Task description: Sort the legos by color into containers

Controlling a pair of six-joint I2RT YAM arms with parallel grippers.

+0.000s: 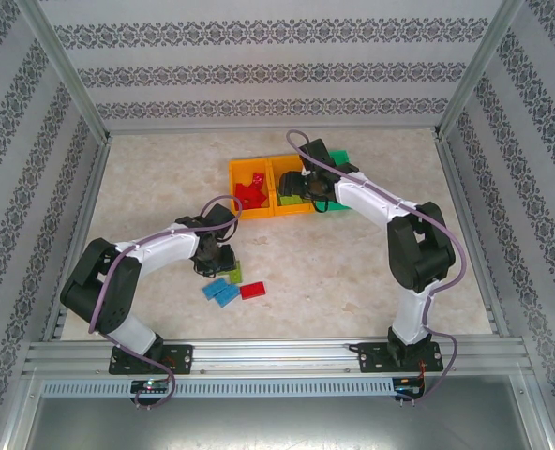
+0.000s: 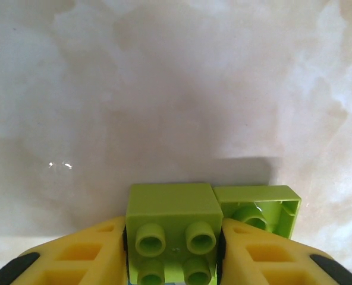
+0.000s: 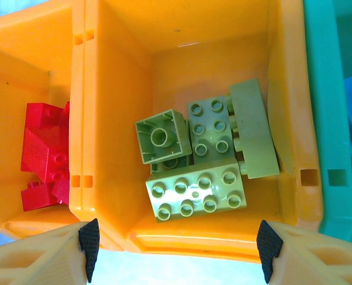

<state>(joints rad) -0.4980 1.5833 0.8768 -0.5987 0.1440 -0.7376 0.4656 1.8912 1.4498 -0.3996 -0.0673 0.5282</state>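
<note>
Striped wallpaper walls [image 1: 259, 75] enclose a pale marbled tabletop [image 1: 371, 272]. Left of and nearer than the row of containers [image 1: 259, 216], the left gripper [image 2: 175, 237] pinches a light green lego [image 2: 173, 208] by its sides, with a second green lego [image 2: 259, 211] just beside it and blue legos [image 1: 221, 291] and a red lego [image 1: 253, 290] close by. Over the row's middle orange bin [image 3: 182, 35], which holds green legos [image 3: 197, 193], the right gripper [image 3: 177, 243] hangs with fingers spread; red legos [image 3: 42, 154] lie in the left orange bin [image 3: 21, 59], and the green bin [image 3: 324, 119] ends the row.
</note>
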